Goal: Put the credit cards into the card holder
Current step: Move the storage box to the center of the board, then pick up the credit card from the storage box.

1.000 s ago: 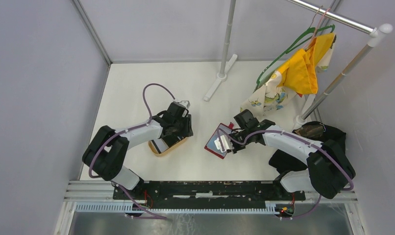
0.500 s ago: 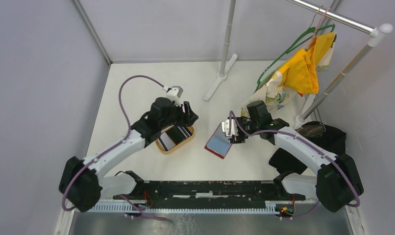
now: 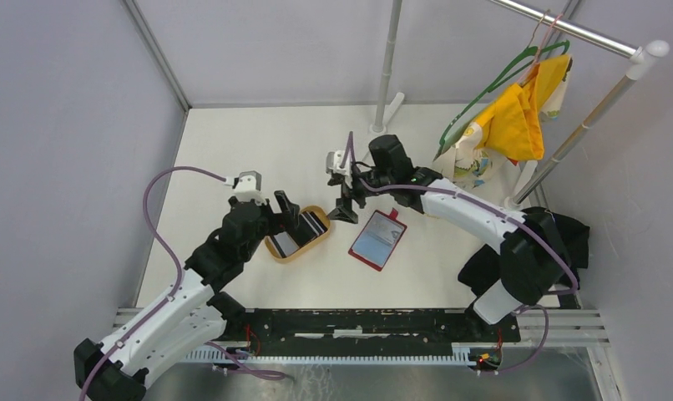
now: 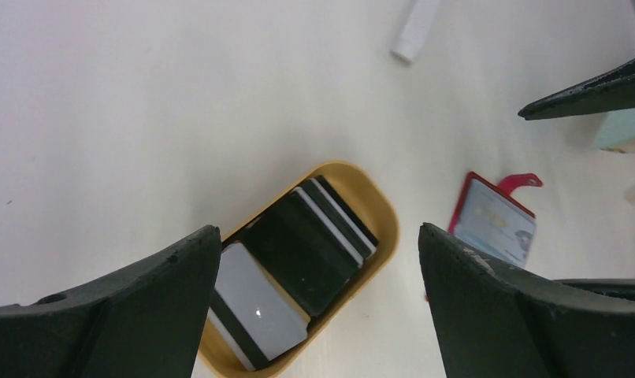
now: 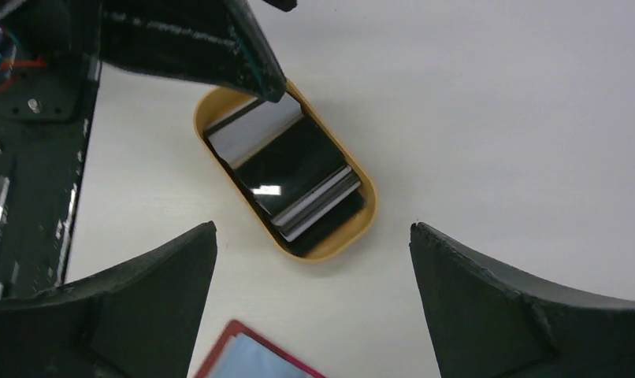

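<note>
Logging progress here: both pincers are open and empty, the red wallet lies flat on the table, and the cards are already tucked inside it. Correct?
Not quite. The cards are not in the wallet; they lie stacked in the oval wooden tray beside it, as the left wrist view shows. The rest of your statement holds.
</note>
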### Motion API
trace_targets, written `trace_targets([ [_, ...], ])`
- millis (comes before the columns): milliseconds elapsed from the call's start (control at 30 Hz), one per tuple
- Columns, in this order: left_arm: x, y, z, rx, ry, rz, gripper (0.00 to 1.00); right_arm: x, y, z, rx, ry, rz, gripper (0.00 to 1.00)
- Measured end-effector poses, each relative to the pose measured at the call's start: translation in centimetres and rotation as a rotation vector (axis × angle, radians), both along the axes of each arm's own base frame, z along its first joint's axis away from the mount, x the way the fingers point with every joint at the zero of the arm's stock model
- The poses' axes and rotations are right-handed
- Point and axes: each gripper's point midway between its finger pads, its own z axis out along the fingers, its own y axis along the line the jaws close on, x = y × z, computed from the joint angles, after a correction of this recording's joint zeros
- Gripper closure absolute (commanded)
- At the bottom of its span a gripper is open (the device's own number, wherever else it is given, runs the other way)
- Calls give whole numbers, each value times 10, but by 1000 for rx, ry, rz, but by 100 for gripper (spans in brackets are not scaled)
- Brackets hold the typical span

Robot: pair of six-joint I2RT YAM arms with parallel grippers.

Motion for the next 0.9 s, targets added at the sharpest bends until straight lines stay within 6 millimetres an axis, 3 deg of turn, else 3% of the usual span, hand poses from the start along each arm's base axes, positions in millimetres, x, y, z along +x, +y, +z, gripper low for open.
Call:
trace_targets([
  [133,-7,24,-16,13,38,119,5,8,33,-12,0,192,-109,2],
  [200,-10,32,-23,0,47,167,12,15,44,-25,-5,299,-194,2],
  [367,-18,47,-42,-7,74,243,32,11,58,-57,-36,497,-300,2],
  [600,-23,60,-62,34,141,322,37,11,76,-90,-97,649,-379,2],
  [900,-31,63,-91,72,246,347,41,19,79,-100,-120,684,-483,2],
])
